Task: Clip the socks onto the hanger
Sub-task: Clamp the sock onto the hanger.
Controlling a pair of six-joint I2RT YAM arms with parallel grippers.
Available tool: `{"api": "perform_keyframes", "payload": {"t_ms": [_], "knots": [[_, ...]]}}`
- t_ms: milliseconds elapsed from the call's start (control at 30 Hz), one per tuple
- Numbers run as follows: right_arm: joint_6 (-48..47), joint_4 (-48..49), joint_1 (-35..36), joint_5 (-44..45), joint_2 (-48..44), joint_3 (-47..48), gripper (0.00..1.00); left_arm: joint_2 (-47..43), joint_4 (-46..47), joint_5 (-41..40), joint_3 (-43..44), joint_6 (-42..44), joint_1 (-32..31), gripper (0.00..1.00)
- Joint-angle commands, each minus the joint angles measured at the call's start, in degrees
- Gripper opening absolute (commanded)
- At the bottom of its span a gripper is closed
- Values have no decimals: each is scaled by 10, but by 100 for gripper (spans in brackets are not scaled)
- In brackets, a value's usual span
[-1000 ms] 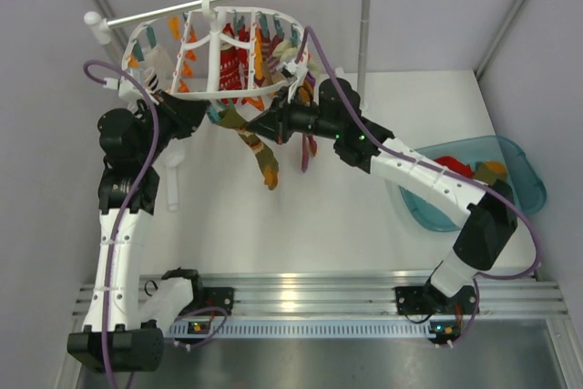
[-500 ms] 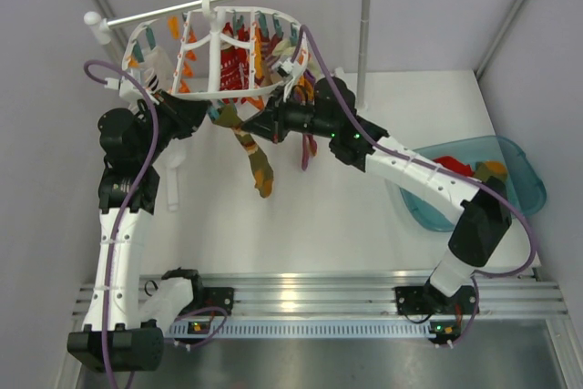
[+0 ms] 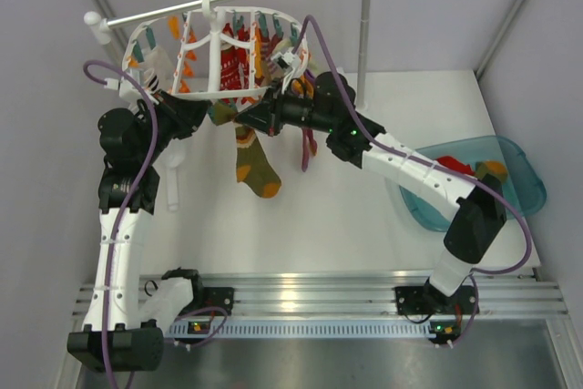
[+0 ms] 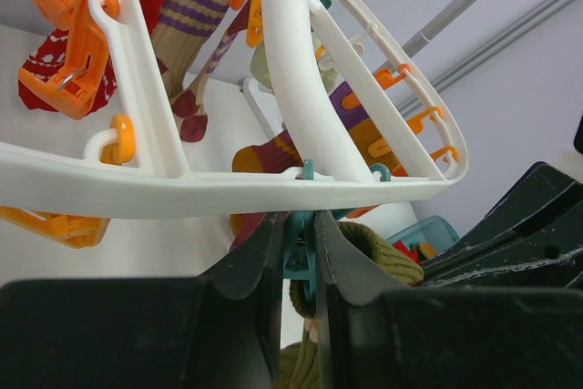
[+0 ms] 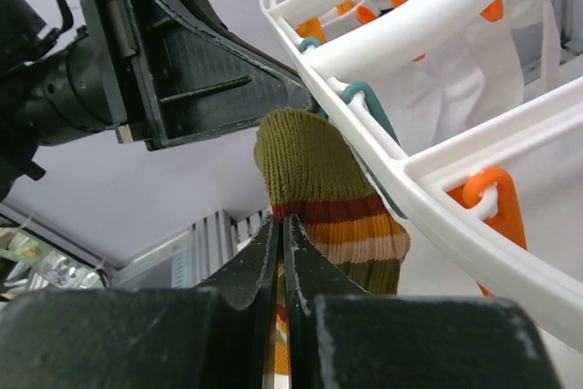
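The white oval hanger (image 3: 219, 50) hangs from a rod at the back. My left gripper (image 3: 208, 116) sits just under its near rim (image 4: 228, 190), shut on a teal clip (image 4: 301, 248). My right gripper (image 3: 244, 119) faces it from the right, shut on the edge of a striped sock (image 3: 251, 159). The sock's olive cuff (image 5: 310, 157) is held up against the rim (image 5: 410, 161) by my right gripper, and its foot hangs down. In the left wrist view the cuff (image 4: 378, 257) lies right behind the clip. In the right wrist view my left gripper's fingers (image 5: 219, 79) are just above the cuff.
Several other socks hang from the hanger, among them red ones (image 3: 235, 66) and a dark red one (image 3: 310, 148). A white rod-and-pole stand (image 3: 364, 25) carries the hanger. A teal bin (image 3: 524, 175) with more socks stands at the right. A white object (image 3: 171, 179) lies by the left arm.
My right gripper has moved left and up toward the left gripper, bringing the sock's cuff to the hanger's rim. The sock now hangs straighter down. The left arm has stayed put.
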Motion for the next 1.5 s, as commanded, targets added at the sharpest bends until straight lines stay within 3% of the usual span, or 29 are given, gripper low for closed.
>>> {"api": "perform_keyframes", "payload": {"t_ms": [0, 367, 900, 1167, 1467], "knots": [[36, 68, 5, -27, -3, 18, 0, -8, 6, -16, 4, -11, 3, 0], [45, 51, 4, -34, -20, -36, 0, -12, 8, -18, 4, -13, 4, 0], [139, 168, -14, -52, -6, -52, 0, -12, 3, -8, 5, -18, 4, 1], [160, 170, -13, -50, -4, -71, 0, -7, 4, -8, 9, -24, 4, 1], [176, 191, -16, -44, 0, -73, 0, -10, 2, -5, 7, -34, 4, 8]]}}
